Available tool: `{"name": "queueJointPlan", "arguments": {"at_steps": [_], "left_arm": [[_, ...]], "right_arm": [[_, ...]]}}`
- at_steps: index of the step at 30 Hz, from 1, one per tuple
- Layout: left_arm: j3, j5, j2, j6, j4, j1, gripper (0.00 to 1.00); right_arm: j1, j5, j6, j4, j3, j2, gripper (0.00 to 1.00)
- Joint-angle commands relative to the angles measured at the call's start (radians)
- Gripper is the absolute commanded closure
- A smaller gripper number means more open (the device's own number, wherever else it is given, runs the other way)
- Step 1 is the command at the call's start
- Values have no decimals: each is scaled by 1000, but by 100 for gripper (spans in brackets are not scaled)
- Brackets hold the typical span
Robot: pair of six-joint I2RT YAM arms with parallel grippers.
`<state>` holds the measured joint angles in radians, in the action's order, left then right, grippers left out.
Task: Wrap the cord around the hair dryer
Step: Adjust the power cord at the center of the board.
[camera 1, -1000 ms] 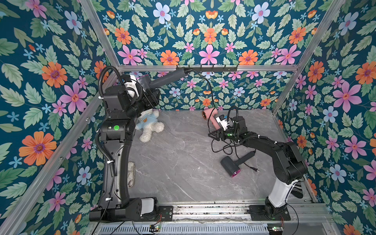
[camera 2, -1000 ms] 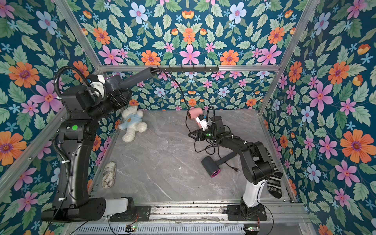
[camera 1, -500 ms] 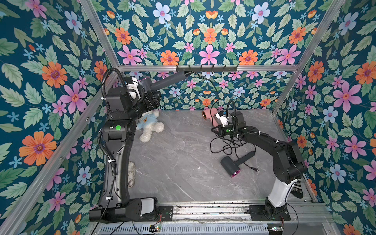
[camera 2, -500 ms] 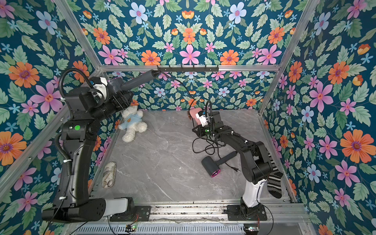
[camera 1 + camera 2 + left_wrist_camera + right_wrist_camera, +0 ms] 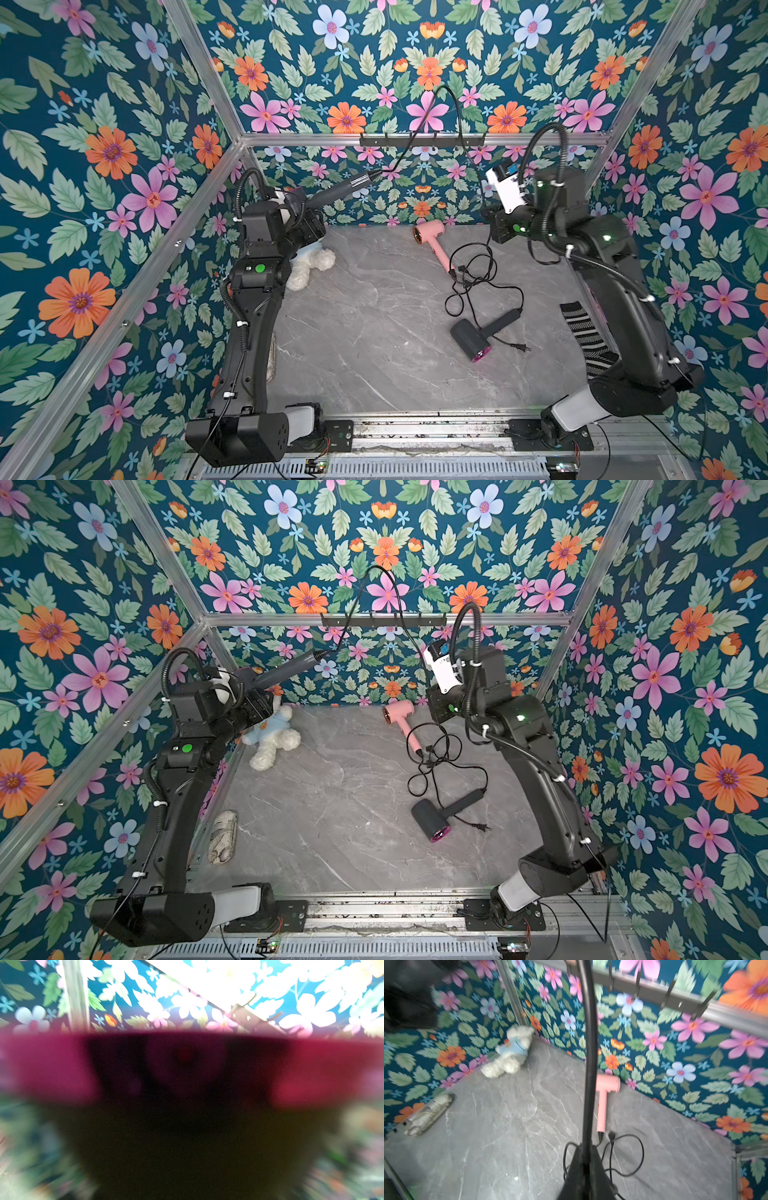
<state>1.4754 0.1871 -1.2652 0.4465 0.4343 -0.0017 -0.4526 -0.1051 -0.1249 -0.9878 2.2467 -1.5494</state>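
the left gripper (image 5: 306,219) is holding the dark grey hair dryer (image 5: 345,189) up in the air over the back left corner of the desk (image 5: 374,365). its jaws are squeezing together on the dryer's fat head, which is mostly hiding behind the arm in both top views. the handle is sticking out long and straight, slanting up toward the back wall and the right. the cord (image 5: 448,94) is coming out of the high tip, arching over the hook rail (image 5: 419,140) and dropping to the right gripper (image 5: 584,1147), whose jaws are pinching shut on it above the back right part of the desk. a pink dryer (image 5: 432,239) is lying near the back edge, under the cord, with loose black loops (image 5: 476,270) beside it. another dark dryer (image 5: 473,338) is lying toward the right edge. a teddy bear (image 5: 309,266) is sitting in the back left corner, a striped sock (image 5: 582,332) is lying along the right edge, and a squashed silvery thing (image 5: 222,837) is lying at the left edge.
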Motion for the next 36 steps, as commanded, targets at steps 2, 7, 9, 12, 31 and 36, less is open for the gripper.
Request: {"name": "queueJointPlan", "arguments": {"at_steps": [2, 7, 9, 12, 31, 36], "left_arm": [[-6, -38, -1, 28, -129, 5, 100], [-19, -17, -21, 50, -160, 8, 100], [-26, -7, -32, 53, -169, 9, 100], [-39, -32, -57, 38, -167, 10, 100], [-70, -315, -34, -125, -82, 28, 100], [-50, -324, -42, -130, -78, 29, 100]], "right_arm": [[-2, -136, -7, -148, 291, -37, 100], [-2, -347, 80, 46, 342, -32, 100], [14, -432, 148, 148, 336, -34, 100], [78, -537, 283, 250, 347, -64, 100], [128, 439, -23, -41, 318, -169, 100], [127, -70, 85, 153, 263, -26, 100]]}}
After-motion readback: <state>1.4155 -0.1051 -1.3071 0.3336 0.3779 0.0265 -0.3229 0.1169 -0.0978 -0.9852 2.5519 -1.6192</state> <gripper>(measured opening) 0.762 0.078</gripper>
